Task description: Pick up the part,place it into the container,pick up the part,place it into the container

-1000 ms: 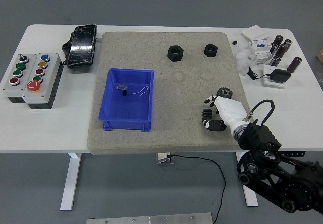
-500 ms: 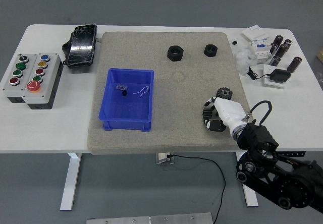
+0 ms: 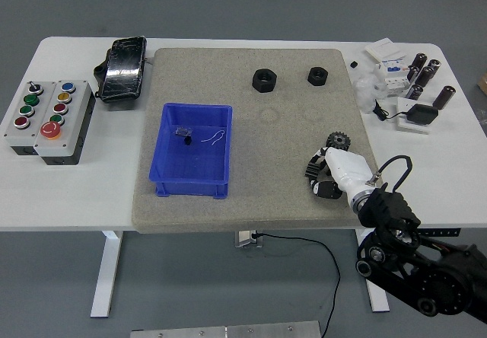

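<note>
A black toothed gear [image 3: 336, 139] lies on the grey mat [image 3: 251, 193] at the right. My right hand [image 3: 323, 175], white-backed with black fingers [image 3: 327, 189], sits just below the gear. Its index side touches or nearly touches the gear; the fingers are bent around a second black ridged part. The blue container [image 3: 168, 169] stands on the left half of the mat, with a small black part [image 3: 183, 132] and a thin white wire [image 3: 215, 136] inside. Two black nuts [image 3: 264, 80] [image 3: 316, 74] rest near the mat's far edge. My left arm is out of the picture.
A button box [image 3: 47, 119] and a black wrapped object [image 3: 122, 67] sit at the left of the white table [image 3: 61, 201]. Small cylinders, white boxes and a cabled black adapter [image 3: 421, 113] crowd the far right corner.
My right hand has shifted slightly and its fingers have drawn in a little closer under the gear. Nothing else moved.
</note>
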Controlling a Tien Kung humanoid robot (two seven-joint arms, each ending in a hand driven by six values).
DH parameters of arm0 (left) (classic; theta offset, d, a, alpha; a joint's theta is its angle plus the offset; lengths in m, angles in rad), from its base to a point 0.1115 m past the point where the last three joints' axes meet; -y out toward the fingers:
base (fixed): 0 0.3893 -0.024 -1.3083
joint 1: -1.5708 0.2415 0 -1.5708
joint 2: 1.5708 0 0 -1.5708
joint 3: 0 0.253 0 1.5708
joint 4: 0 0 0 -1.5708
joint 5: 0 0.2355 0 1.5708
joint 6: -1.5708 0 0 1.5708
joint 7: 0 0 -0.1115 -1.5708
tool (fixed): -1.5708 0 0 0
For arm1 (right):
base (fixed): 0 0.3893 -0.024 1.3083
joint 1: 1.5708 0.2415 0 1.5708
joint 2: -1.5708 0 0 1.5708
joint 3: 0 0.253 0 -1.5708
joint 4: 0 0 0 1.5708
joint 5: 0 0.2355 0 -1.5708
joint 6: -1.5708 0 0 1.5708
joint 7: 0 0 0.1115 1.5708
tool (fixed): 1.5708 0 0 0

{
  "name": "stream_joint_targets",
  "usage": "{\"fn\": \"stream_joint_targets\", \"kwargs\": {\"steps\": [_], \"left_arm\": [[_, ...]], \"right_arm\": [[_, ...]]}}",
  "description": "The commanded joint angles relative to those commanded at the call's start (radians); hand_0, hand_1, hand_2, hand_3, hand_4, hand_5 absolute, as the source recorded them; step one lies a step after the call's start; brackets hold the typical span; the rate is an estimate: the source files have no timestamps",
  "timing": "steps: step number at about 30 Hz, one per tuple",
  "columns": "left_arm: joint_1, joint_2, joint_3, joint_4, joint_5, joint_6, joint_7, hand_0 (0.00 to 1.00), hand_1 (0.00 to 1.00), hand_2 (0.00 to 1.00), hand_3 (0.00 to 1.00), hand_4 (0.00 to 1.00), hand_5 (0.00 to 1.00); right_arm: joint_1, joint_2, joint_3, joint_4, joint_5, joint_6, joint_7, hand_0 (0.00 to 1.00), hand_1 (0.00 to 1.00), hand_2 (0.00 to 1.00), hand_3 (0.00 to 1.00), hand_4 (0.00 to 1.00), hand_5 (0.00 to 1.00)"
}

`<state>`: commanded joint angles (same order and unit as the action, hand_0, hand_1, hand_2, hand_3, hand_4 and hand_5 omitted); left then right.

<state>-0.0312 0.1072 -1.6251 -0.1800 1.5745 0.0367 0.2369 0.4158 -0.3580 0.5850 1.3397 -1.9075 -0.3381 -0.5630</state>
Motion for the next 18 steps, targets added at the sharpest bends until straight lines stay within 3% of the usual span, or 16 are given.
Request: {"fn": "stream_joint_targets", "kwargs": {"steps": [12,18], "left_arm": [[0.002,-0.001,-0.003,0.0,0.005,0.0,0.002,0.663,0.627,0.585,0.621,0.681,0.487],[0.004,-0.003,-0.016,0.0,0.018,0.0,0.01,0.663,0.627,0.585,0.622,0.681,0.491]], "right_arm": [[0.017,0.011,0.033,-0.003,0.032,-0.086,0.04,0.275,0.492,0.521,0.559,0.61,0.002],[0.042,0.051,0.022,0.011,0.159,-0.175,0.139,0.275,0.498,0.525,0.564,0.611,0.002]]}}
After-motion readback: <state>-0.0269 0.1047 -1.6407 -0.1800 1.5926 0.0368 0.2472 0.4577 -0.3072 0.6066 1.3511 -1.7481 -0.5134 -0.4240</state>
